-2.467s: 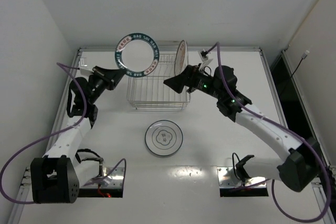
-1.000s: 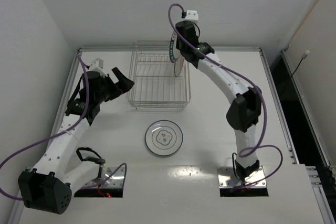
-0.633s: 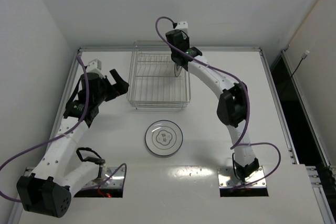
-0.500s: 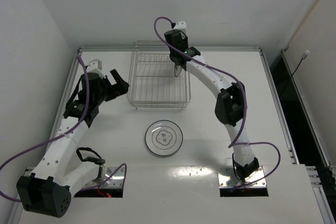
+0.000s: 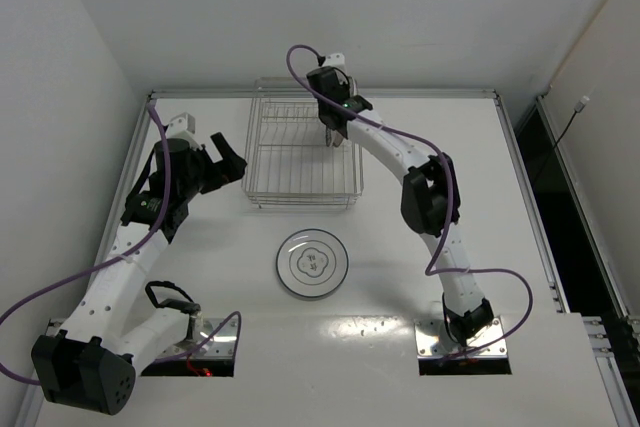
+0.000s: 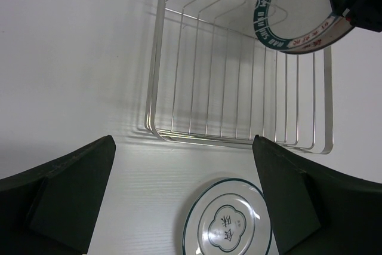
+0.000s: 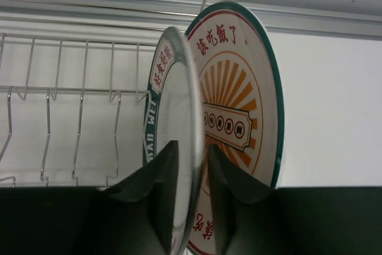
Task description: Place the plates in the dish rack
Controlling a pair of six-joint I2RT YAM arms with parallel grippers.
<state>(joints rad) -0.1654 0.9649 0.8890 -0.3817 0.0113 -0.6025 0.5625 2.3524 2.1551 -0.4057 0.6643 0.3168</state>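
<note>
Green-rimmed plate (image 7: 172,103), frame centre, pinched at its rim by right gripper (image 7: 191,153) — risk: knocking sunburst plate (image 7: 239,88) just behind if lowered skewed. Left gripper (image 6: 181,147) spread, empty.

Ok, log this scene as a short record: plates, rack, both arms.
rack: wire dish rack, far centre of table
right fingers: shut on green-rimmed plate, held on edge over rack's right end
second plate: sunburst plate, upright beside it
loose plate: emblem plate, flat on table before rack
left fingers: open, empty, left of rack
</note>
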